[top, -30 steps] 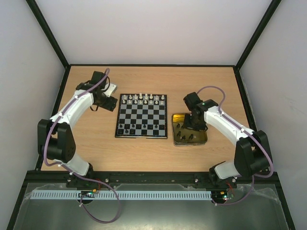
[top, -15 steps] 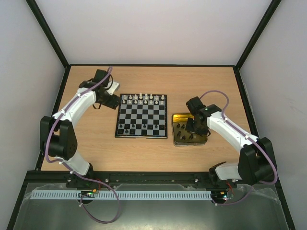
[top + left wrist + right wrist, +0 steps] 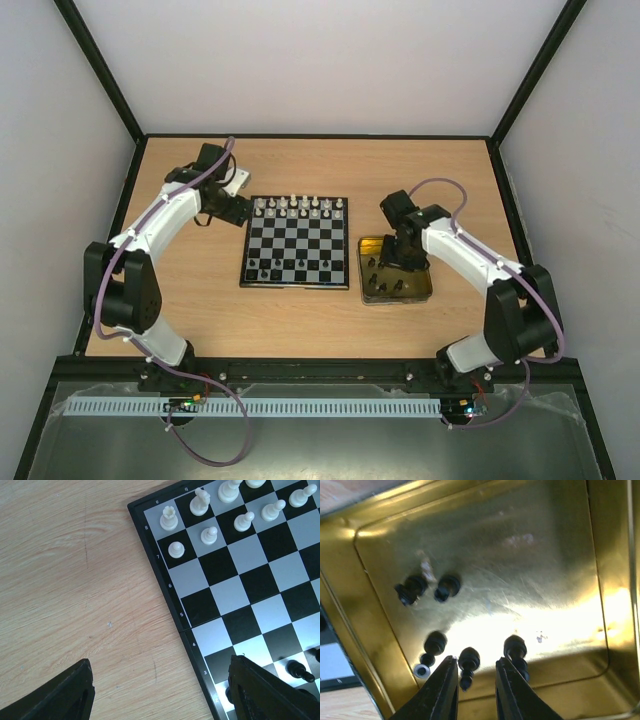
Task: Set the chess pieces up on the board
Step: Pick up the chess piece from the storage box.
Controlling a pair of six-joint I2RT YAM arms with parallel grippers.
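While my right pincer point(image 3: 476, 666) stands slightly parted above the black chessmen point(image 3: 468, 659) in the tin point(image 3: 560, 555) | left pincer point(image 3: 160, 664) wide open, empty, over the edge of the board point(image 3: 250, 580).

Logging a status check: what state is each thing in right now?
left end effector: open, empty.
right end effector: open narrowly, empty, above the tin.
board: flat, partly set.
white chessmen: upright on board.
tin: lidless, holding black chessmen.

Bright, even light leaves only faint shadows on the table point(image 3: 300, 310); the left wrist view of the board point(image 3: 240, 580) is sharp, but the right wrist view is soft-focused, with yellow-white glare across the floor of the tin point(image 3: 520, 580).
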